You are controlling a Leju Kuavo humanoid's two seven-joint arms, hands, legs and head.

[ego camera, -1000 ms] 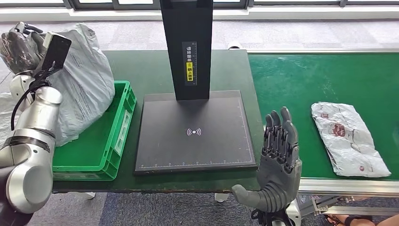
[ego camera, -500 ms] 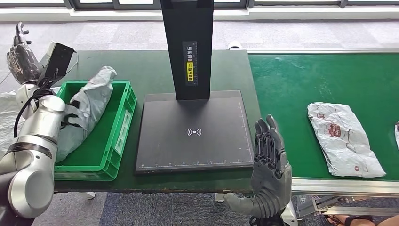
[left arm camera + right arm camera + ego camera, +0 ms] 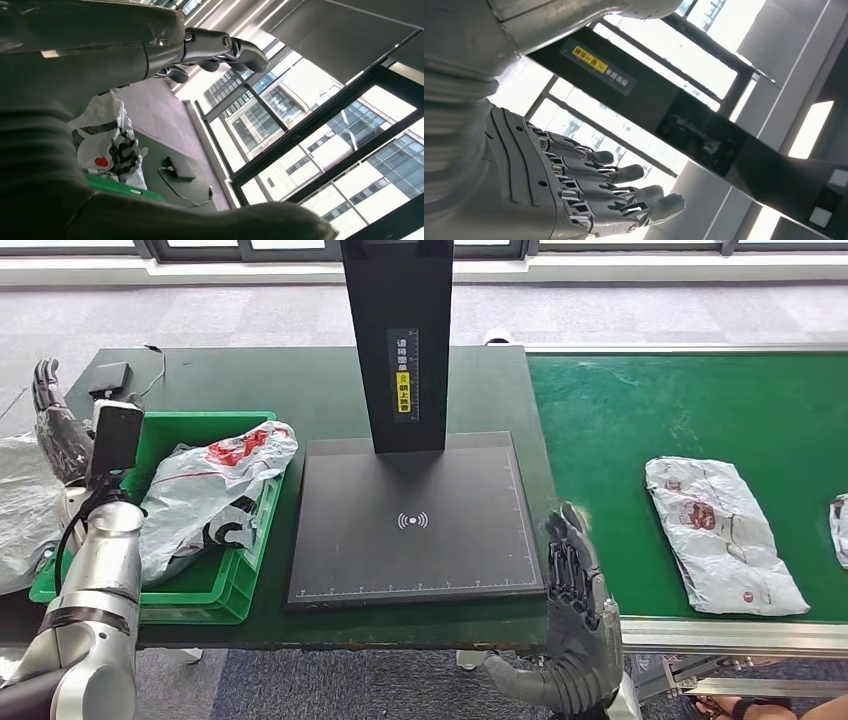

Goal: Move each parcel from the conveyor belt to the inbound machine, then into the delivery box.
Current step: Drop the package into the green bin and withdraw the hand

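A white parcel (image 3: 215, 495) lay in the green box (image 3: 248, 545) (tilted); left hand (image 3: 58, 428) and right hand (image 3: 575, 625) held nothing, fingers apart.

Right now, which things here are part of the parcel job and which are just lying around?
Job:
- white parcel in the green crate
- white parcel on the belt
- scanner plate

Lying about:
- small black box with its cable
- grey bag beside the crate
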